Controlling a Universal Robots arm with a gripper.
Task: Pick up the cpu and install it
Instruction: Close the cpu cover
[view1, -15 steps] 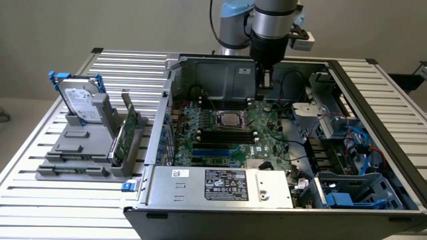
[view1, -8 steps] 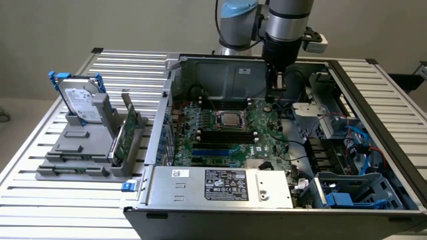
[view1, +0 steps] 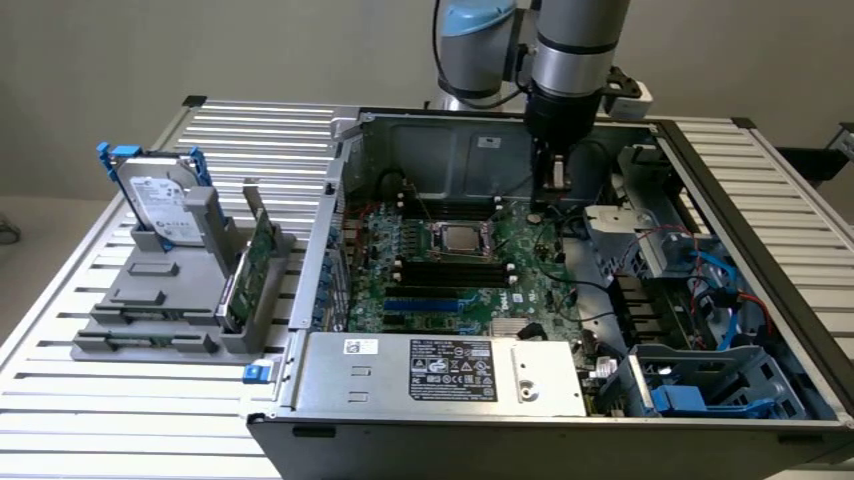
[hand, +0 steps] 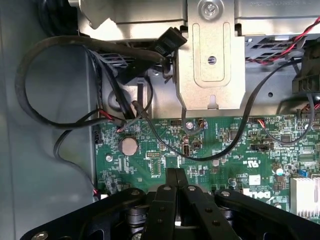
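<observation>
The cpu (view1: 458, 238), a small silvery square chip, lies flat in the socket in the middle of the green motherboard (view1: 441, 290) inside the open computer case. My gripper (view1: 549, 200) hangs over the board near the case's back wall, to the exterior view's right of the cpu and apart from it. In the wrist view its black fingers (hand: 170, 192) come together at the gripper tip (hand: 176, 175), shut with nothing between them. Below the tip are the motherboard (hand: 225, 150) and a round coin battery (hand: 129, 146).
A grey holder (view1: 147, 320) on the exterior view's left carries an upright hard drive with a blue bracket (view1: 160, 205) and a green circuit card (view1: 254, 265). In the case are the power supply (view1: 441, 370), loose black cables (hand: 60, 125), a metal bracket (hand: 212, 65) and a blue drive cage (view1: 707, 385).
</observation>
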